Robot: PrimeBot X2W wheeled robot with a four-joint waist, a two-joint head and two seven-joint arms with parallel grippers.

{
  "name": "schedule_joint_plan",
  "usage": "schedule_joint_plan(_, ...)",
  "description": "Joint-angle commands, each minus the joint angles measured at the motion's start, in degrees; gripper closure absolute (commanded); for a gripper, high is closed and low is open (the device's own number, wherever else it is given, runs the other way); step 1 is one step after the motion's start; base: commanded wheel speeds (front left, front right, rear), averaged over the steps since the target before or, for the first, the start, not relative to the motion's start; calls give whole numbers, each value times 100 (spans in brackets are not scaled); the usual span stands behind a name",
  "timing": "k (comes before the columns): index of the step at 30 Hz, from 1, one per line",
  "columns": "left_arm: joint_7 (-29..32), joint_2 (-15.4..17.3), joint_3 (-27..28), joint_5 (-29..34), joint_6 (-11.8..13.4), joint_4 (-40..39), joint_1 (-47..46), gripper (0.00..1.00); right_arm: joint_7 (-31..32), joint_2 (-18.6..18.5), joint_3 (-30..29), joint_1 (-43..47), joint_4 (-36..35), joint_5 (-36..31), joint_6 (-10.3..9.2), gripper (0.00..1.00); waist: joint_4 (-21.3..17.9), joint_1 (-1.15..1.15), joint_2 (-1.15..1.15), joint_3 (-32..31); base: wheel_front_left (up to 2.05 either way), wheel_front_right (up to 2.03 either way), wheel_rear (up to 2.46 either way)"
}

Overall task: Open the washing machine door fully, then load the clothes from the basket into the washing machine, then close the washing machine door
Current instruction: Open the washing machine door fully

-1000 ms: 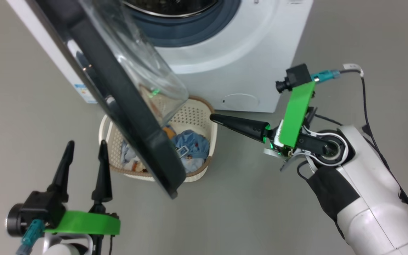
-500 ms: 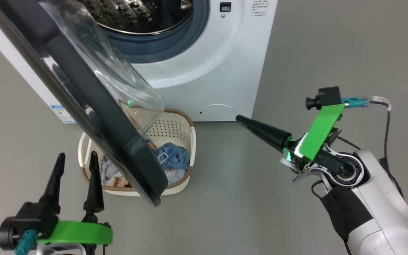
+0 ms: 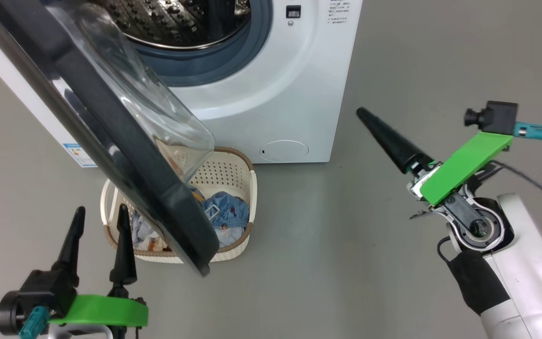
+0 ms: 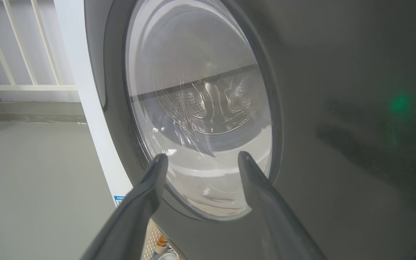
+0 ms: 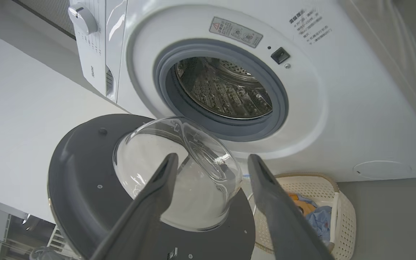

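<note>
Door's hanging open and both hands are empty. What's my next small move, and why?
Probably lower the right hand toward the blue clothes in the basket: it is open and empty, the drum stands unobstructed, and the door leaves the basket's right part clear.

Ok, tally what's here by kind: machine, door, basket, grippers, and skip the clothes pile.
washing machine: 1
washing machine door: 1
basket: 1
grippers: 2 (left gripper, right gripper)
Total: 5

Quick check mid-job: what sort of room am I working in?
Likely a laundry area, perhaps a test room: a white front-loading washing machine, a cream perforated plastic basket of blue clothes, a plain grey floor.
</note>
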Motion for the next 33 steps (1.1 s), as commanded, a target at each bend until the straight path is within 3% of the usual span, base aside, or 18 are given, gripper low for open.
schedule_joint_plan(1, -35, 103, 194, 53, -12, -140, -34, 0, -145, -7, 88, 52, -227, -173, 10, 0, 3, 0, 0, 4, 0, 0, 0)
schedule_joint_plan(10, -35, 103, 168, 62, 13, -114, -87, 0, -1509, -436, 461, 225, -318, -1393, 10, 0, -18, 0, 0, 43, 0, 0, 0)
schedule_joint_plan(18, -35, 103, 148, 60, 65, -131, -43, 0, -2821, -768, 735, 424, 248, -2375, 10, 0, -42, 0, 0, 3, 0, 0, 0)
schedule_joint_plan(28, -35, 103, 189, 72, 87, -116, 68, 0, -3470, -1005, 854, 850, 710, -3520, 10, 0, -141, 0, 0, -184, 0, 0, 0)
schedule_joint_plan(33, -35, 103, 241, 77, 112, -162, 209, 0, -3531, -806, 375, 1238, 631, -4105, 10, 0, -232, 0, 0, -303, 0, 0, 0)
